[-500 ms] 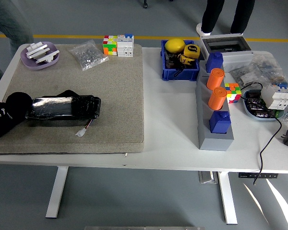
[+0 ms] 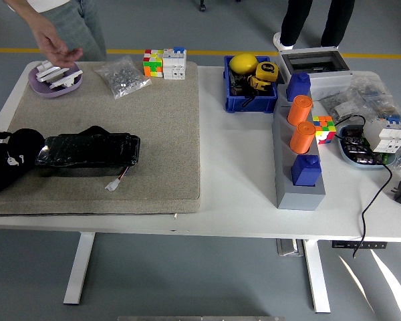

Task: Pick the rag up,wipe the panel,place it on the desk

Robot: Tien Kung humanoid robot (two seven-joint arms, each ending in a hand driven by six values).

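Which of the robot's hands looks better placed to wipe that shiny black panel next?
Left, most likely. The left hand sits right at the left end of the black panel on the grey mat. The right arm is not in view at all, so it would have to travel much further.

Setting reads as a robotics lab or workshop floor. Grey sealed floor with a yellow line [image 2: 207, 52] taped or painted across it, behind a white height-adjustable table [image 2: 240, 200]. Table holds test props rather than work in progress: a beige felt mat [image 2: 160, 134], a blue parts bin [image 2: 250, 100] with tape measures, a grey fixture [image 2: 297, 180] carrying orange and blue cylinders, colour cubes [image 2: 164, 63], bagged small hardware [image 2: 122, 75], circuit breakers [image 2: 387, 134] and loose cables. A white electrical enclosure [image 2: 314, 63] sits at the far edge. People stand at the far side.
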